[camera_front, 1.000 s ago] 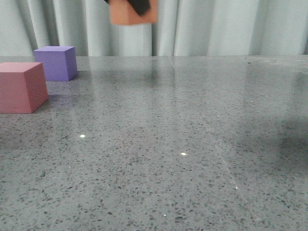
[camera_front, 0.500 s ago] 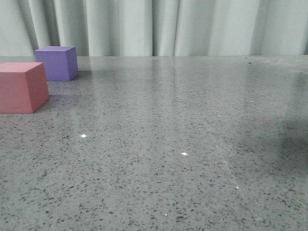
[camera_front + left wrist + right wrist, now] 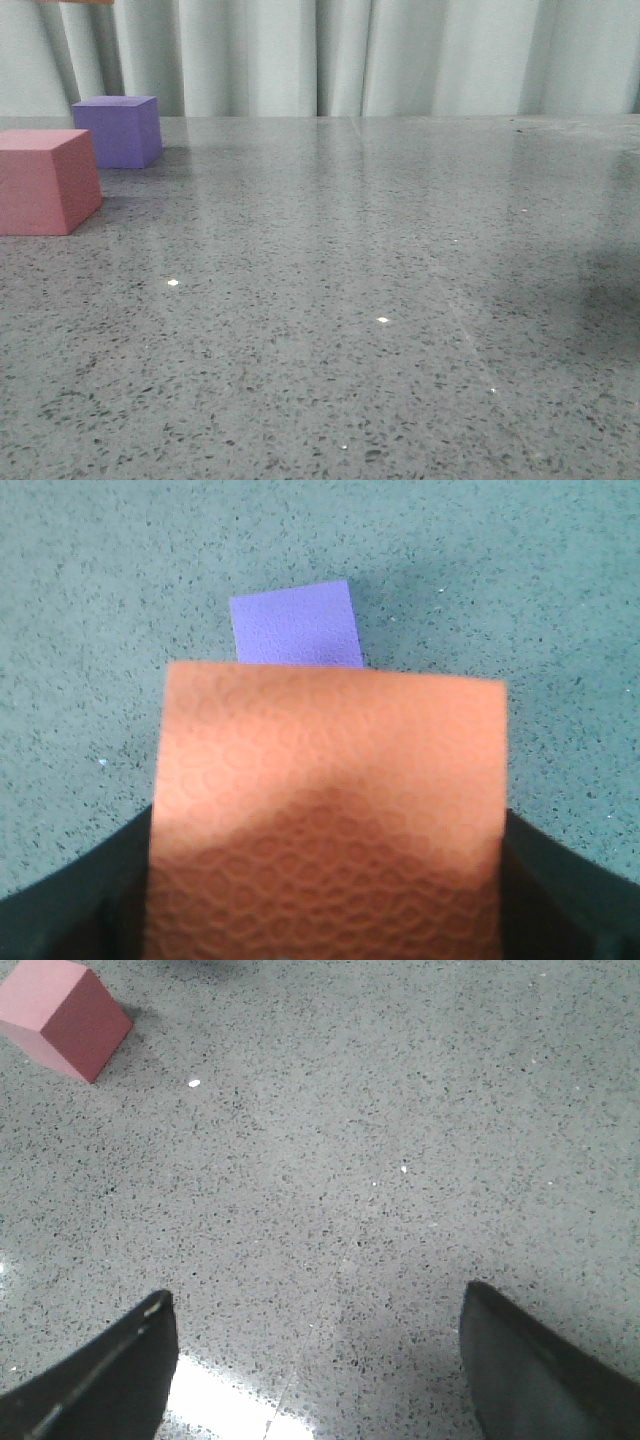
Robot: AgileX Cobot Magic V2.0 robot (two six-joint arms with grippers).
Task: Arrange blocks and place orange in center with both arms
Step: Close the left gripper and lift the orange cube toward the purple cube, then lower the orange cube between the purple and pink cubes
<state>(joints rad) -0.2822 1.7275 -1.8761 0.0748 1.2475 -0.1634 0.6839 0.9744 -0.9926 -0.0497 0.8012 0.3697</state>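
My left gripper point(image 3: 325, 900) is shut on the orange cube point(image 3: 330, 800), held high above the table; the cube fills the left wrist view between the black fingers point(image 3: 60, 910). In the front view only a thin orange sliver point(image 3: 78, 2) shows at the top left edge. The purple cube point(image 3: 120, 130) sits at the far left of the table, and shows just past the orange cube in the left wrist view point(image 3: 295, 625). The pink-red cube point(image 3: 45, 182) stands in front of it at the left edge, also seen in the right wrist view point(image 3: 65, 1015). My right gripper point(image 3: 315, 1345) is open and empty over bare table.
The grey speckled table point(image 3: 380, 300) runs back to a pale curtain point(image 3: 400, 55). Bright light reflections lie on the surface near my right gripper's fingers point(image 3: 100, 1370).
The orange cube in my left gripper rose out of the top of the front view, then shifted left; a sliver now shows at the top left. The purple and pink-red cubes have not moved.
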